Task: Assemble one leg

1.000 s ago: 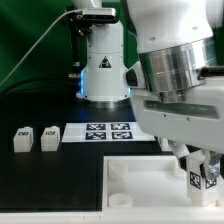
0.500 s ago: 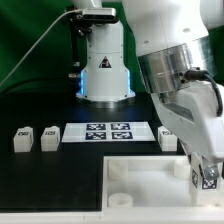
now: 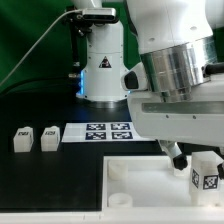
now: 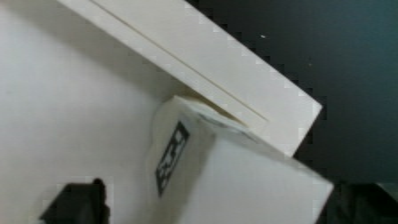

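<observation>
I see the leg point(image 3: 205, 173) standing at the tray-like piece's point(image 3: 140, 178) corner on the exterior view's right, and since the open gripper point(image 4: 231, 205) does not grip it, I would grip it, keep it upright and twist gently to seat the peg.

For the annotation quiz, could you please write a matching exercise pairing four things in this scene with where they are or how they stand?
Things:
1. leg
2. two spare legs
3. marker board
4. gripper

Places or states:
A. flat on the black table, beside the spare legs
B. at the tray's corner on the exterior view's right, tag showing
C. side by side at the exterior view's left
D. just above the tray, beside the leg

Pairs: 1-B, 2-C, 3-A, 4-D
</observation>
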Robot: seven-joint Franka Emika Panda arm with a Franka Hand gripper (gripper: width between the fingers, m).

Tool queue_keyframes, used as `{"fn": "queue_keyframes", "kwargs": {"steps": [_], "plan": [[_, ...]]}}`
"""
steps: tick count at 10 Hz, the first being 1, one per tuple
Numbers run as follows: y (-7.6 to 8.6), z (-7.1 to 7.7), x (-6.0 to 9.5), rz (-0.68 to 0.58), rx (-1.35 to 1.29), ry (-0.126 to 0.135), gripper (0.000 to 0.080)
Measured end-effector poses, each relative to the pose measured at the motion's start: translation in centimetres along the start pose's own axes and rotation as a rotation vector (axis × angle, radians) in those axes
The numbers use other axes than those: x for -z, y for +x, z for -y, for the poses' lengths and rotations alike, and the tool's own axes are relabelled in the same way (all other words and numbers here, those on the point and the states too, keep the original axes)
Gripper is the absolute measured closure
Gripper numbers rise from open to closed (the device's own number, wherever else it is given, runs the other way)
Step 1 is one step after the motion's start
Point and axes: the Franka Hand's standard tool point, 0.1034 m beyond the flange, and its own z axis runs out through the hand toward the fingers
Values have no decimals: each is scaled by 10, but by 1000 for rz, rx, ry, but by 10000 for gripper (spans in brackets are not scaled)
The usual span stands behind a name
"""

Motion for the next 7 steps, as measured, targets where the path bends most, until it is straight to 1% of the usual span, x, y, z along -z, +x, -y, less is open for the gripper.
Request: {"fn": "queue_keyframes", "kwargs": {"steps": [1,2,3,4,5,7], "plan": [[0,0,0,-1,124,-2,152],[-2,1,0,-7,272,-22,151],[-9,8,1,-22,447,-58,151],[-12,11,1,-28,675,-83,151],[-11,10,0,-23,829,-92,151],[-12,10,0,-22,805,-88,151]]}}
